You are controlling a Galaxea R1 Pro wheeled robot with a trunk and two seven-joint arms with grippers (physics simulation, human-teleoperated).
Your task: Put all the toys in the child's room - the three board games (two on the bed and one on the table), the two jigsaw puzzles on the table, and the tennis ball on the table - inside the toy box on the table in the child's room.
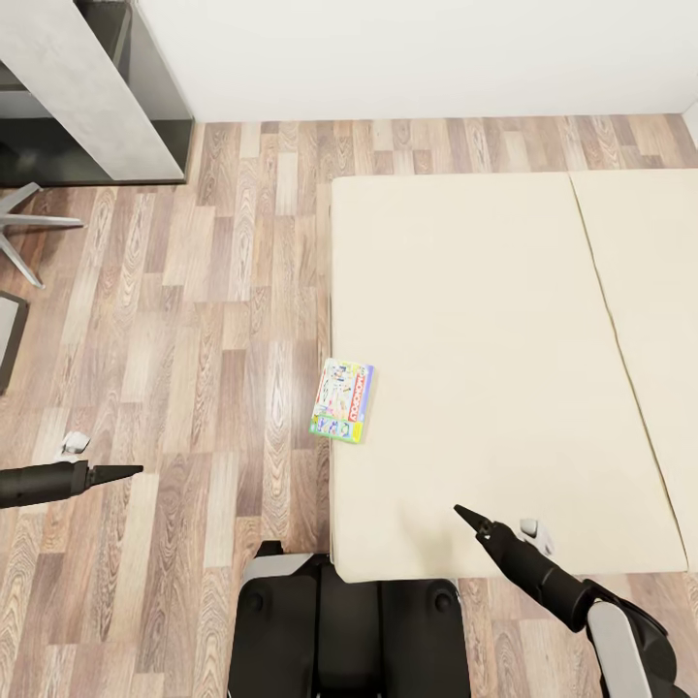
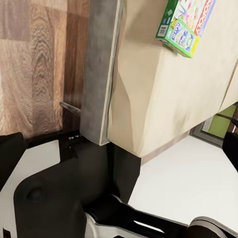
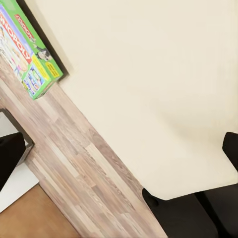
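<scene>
One board game (image 1: 341, 399), a flat box with green edges and a cartoon cover, lies on the beige bed (image 1: 485, 291) at the mattress's left edge, slightly overhanging it. The same board game (image 2: 186, 22) shows in the left wrist view and the right wrist view (image 3: 27, 49). My left gripper (image 1: 131, 471) hovers over the wood floor, left of the bed and below the box in the head view. My right gripper (image 1: 463, 512) hangs over the bed's near edge, to the right of the box. Both are open and hold nothing. A corner of the table (image 1: 78, 87) shows at the far left.
The table's dark grey section (image 1: 160, 78) stands against the white wall. A chair's metal legs (image 1: 24, 228) spread over the floor at the left. My dark base (image 1: 349, 630) sits against the bed's near end. Wood-plank floor lies between table and bed.
</scene>
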